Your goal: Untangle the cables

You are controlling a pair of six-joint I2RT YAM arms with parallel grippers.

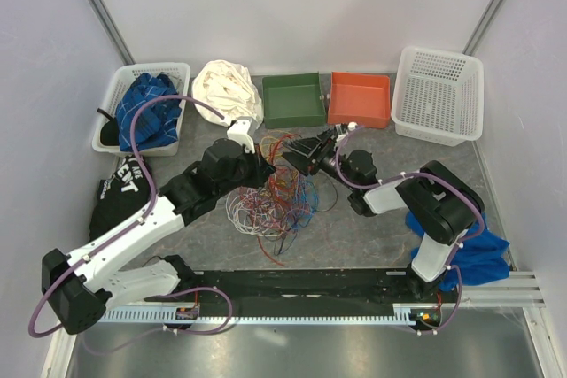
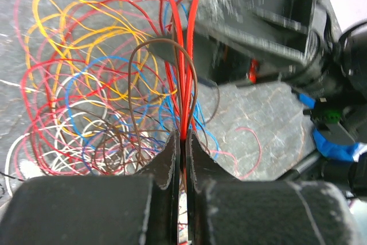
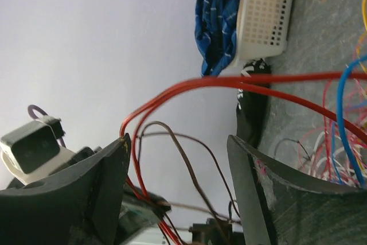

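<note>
The cables (image 1: 276, 190) lie as a tangled heap of thin red, orange, yellow, blue, white and brown loops in the middle of the table. My left gripper (image 1: 263, 164) is shut on red cable strands (image 2: 184, 73), with a brown loop (image 2: 162, 43) beside them. In the left wrist view the heap (image 2: 86, 96) spreads to the left. My right gripper (image 1: 306, 155) is open just right of the heap. In the right wrist view red (image 3: 172, 93) and brown (image 3: 183, 153) loops pass between its fingers (image 3: 109, 170) untouched by the right one.
At the back stand a white basket with blue cloth (image 1: 142, 108), a white cloth bundle (image 1: 228, 88), a green tray (image 1: 292, 100), an orange tray (image 1: 360, 99) and a white basket (image 1: 438, 95). Black cloth (image 1: 120, 188) lies left, blue cloth (image 1: 478, 254) right.
</note>
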